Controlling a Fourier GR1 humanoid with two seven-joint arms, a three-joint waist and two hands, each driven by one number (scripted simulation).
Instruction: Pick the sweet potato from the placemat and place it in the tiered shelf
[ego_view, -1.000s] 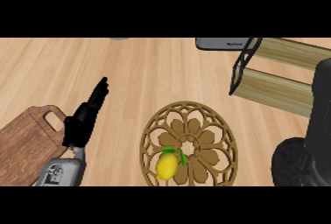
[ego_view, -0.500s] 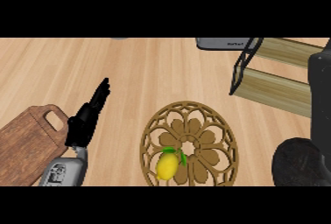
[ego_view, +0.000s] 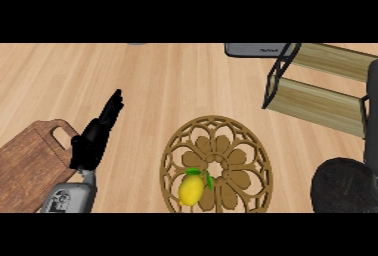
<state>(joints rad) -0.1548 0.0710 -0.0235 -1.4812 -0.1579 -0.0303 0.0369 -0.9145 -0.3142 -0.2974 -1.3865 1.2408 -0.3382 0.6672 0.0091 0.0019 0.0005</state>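
Lay near the front of the round openwork placemat: a yellow fruit with green leaves, touched by nothing. Rested at left, beside the wooden cutting board: left hand, fingers straight, holding nothing. Stood far right: tiered shelf; right hand's fingers impossible to tell.

We see a light wooden counter with grain running slantwise. A darker wooden cutting board (handle hole at its upper end) lies at left; a grey appliance sits at the top edge.
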